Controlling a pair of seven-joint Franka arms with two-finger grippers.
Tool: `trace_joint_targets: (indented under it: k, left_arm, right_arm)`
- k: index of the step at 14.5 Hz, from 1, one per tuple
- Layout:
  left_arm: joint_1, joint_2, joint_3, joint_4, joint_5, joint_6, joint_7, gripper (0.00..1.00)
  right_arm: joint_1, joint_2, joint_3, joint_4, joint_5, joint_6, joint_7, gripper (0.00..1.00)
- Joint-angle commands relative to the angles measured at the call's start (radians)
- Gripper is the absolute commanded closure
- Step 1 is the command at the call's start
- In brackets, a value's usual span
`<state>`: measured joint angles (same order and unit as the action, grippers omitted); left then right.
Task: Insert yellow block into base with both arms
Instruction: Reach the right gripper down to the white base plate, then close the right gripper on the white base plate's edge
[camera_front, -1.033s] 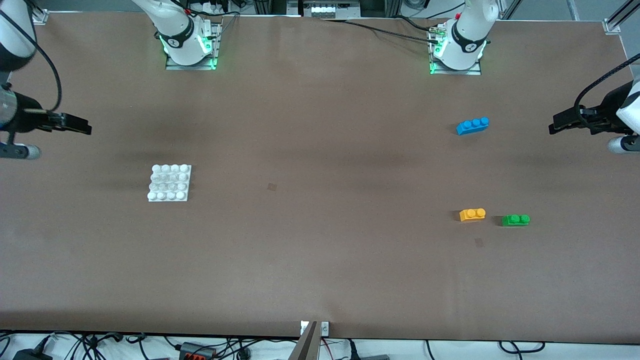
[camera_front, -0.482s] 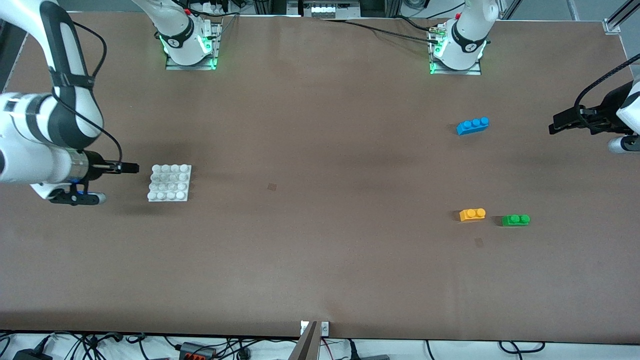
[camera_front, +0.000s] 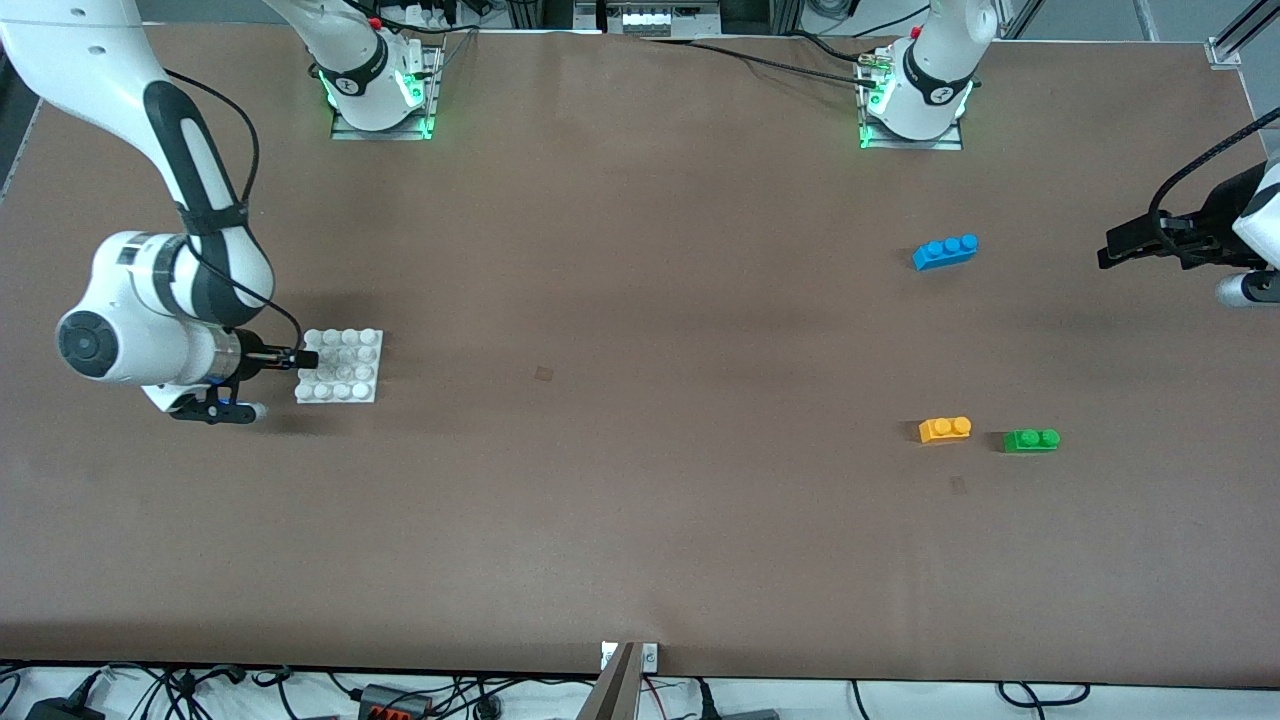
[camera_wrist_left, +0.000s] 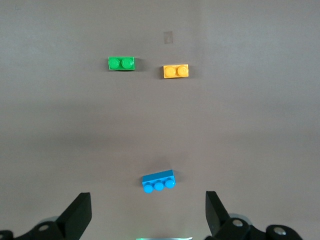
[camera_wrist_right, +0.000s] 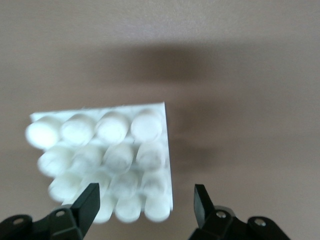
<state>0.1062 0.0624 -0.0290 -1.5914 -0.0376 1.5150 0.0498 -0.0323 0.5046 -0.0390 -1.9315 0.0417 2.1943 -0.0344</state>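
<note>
- We see the base (camera_front: 341, 366) lying flat on the brown table (camera_front: 640, 520), toward the right arm's end. It is white and has round bumps in rows on top.
- The right gripper (camera_front: 306, 358) is down low at the edge of the base that faces the right arm's end of the table. Its tip is right at the first row of bumps.
- In the right wrist view the two black fingers (camera_wrist_right: 90, 204) stand apart, with a corner of the base (camera_wrist_right: 107, 162) between them. The jaws are open and do not pinch the base.
- The yellow block (camera_front: 945, 429) sits on the table toward the left arm's end, well apart from the base. Its two bumps point up. Nothing touches it.
- A green brick (camera_front: 1031, 439) lies near the yellow block, more toward the left arm's end.
- A blue brick (camera_front: 945, 251) with three bumps lies farther from the front camera than the yellow block.
- The left gripper (camera_front: 1105, 258) hangs up in the air over the left arm's end of the table and waits.
- In the left wrist view its two fingers (camera_wrist_left: 77, 217) are wide apart and hold nothing. We see the blue brick (camera_wrist_left: 158, 181), the yellow block (camera_wrist_left: 176, 71) and the green brick (camera_wrist_left: 121, 63) on the table below it.
</note>
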Motion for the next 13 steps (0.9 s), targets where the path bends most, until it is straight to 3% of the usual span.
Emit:
trace_joint_targets:
  k: [1,13]
  left_arm:
    - [0.006,0.002,0.001,0.010,-0.016,-0.007,0.019,0.00]
    - [0.004,0.002,0.001,0.010,-0.015,-0.007,0.018,0.00]
  right_arm:
    - [0.012,0.002,-0.001,-0.058,0.015,0.097,-0.005,0.15]
    - [0.058,0.008,0.001,-0.046,0.014,0.105,-0.012,0.15]
